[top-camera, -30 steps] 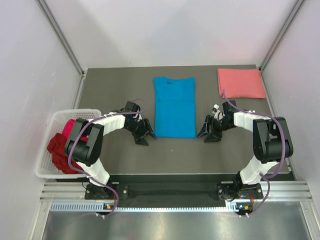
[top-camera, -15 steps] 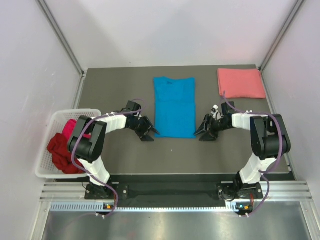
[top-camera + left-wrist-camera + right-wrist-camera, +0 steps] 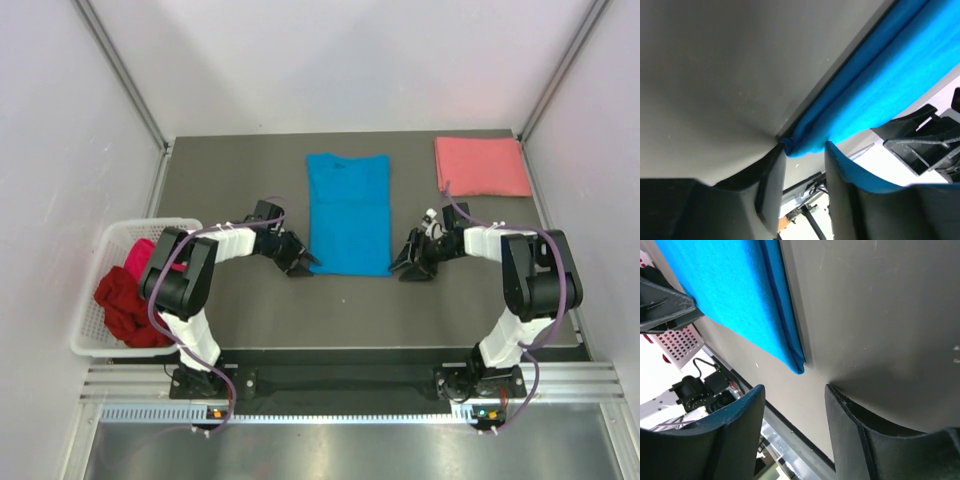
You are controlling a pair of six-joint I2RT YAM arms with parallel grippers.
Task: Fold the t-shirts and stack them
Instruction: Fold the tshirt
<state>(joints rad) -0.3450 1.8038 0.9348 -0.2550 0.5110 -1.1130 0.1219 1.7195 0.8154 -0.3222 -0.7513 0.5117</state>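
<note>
- Progress stands at roughly one shirt finished out of four, as I judge it. A salmon-pink cloth t-shirt point(image 3: 483, 166) lies folded into a flat rectangle at the far right corner of the dark grey table point(image 3: 230, 180), well apart from the rest.
- A bright blue cloth t-shirt point(image 3: 348, 215) lies flat in the middle of the table, sleeves tucked in. It makes a long narrow strip running from far to near. That looks like the lengthwise folds done and the crosswise fold not yet made.
- The left gripper point(image 3: 297, 262) sits at the near left corner of the blue strip. Its wrist view shows the jaws apart with the doubled corner of cloth at their mouth. One of its fingers point(image 3: 840, 215) seems to have slid under the hem, and nothing is pinched.
- The right gripper point(image 3: 410, 265) sits at the near right corner, jaws apart. The cloth corner lies just ahead of the gap and touches neither finger.
- A dark red t-shirt point(image 3: 118, 305) and a magenta t-shirt point(image 3: 140, 252) lie crumpled in the white lattice plastic basket point(image 3: 150, 222) beside the table's left edge, unfolded.
- Left to do, by my reckoning: pinch both near corners, carry them to the far end, and set the blue shirt on the pink one. The two shirts in the basket then need folding and stacking.
</note>
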